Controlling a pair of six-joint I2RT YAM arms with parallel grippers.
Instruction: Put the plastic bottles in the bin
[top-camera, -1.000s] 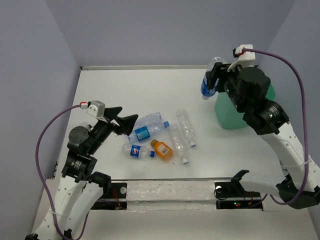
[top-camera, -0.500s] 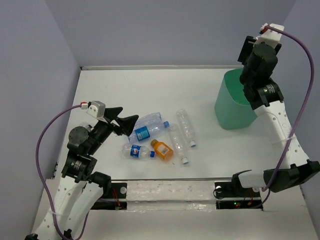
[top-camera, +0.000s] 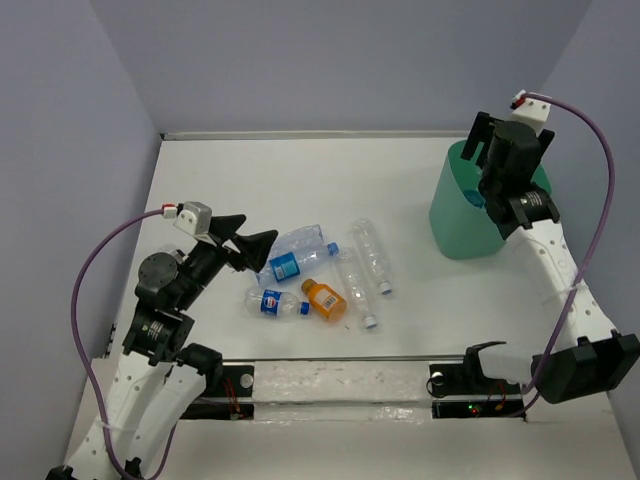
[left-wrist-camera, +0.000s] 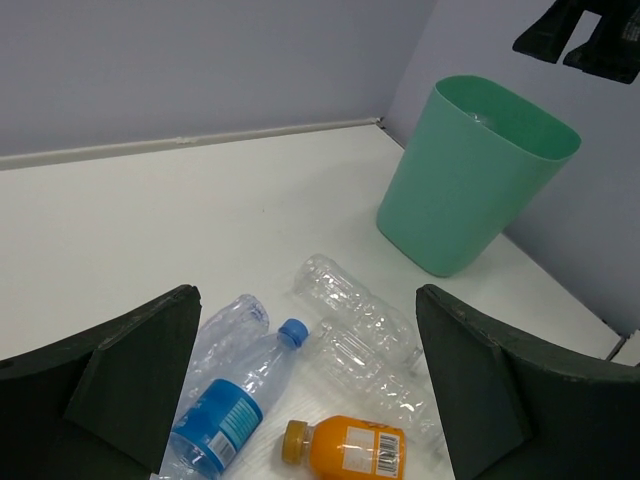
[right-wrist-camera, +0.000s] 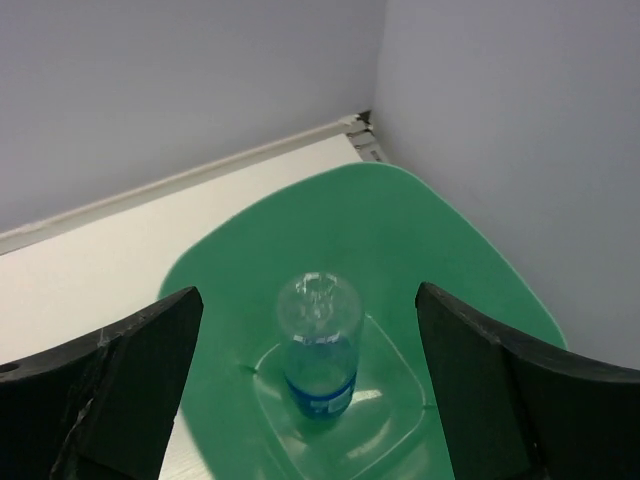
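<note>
The teal-green bin (top-camera: 452, 222) stands at the right of the table. My right gripper (top-camera: 492, 158) hangs open just above its mouth. In the right wrist view the open gripper (right-wrist-camera: 308, 300) looks down into the bin (right-wrist-camera: 450, 260), where a clear blue-labelled bottle (right-wrist-camera: 320, 345) stands on the floor, free of the fingers. Several bottles lie mid-table: a blue-labelled one (top-camera: 292, 256), a small blue-labelled one (top-camera: 276, 302), an orange one (top-camera: 325, 298) and three clear ones (top-camera: 372, 255) (top-camera: 356, 288). My left gripper (top-camera: 248, 240) is open and empty, just left of them.
The left wrist view shows the bin (left-wrist-camera: 470, 170) beyond the pile, the blue-capped bottle (left-wrist-camera: 235, 400), the orange bottle (left-wrist-camera: 345, 448), clear bottles (left-wrist-camera: 355, 300) and my right gripper (left-wrist-camera: 580, 30) at the top right. Grey walls close in the table at the back and sides.
My right arm carried a blue-labelled bottle from the bin's left side to above the bin and let it go. The bottle now stands inside the bin. The left arm has not moved.
</note>
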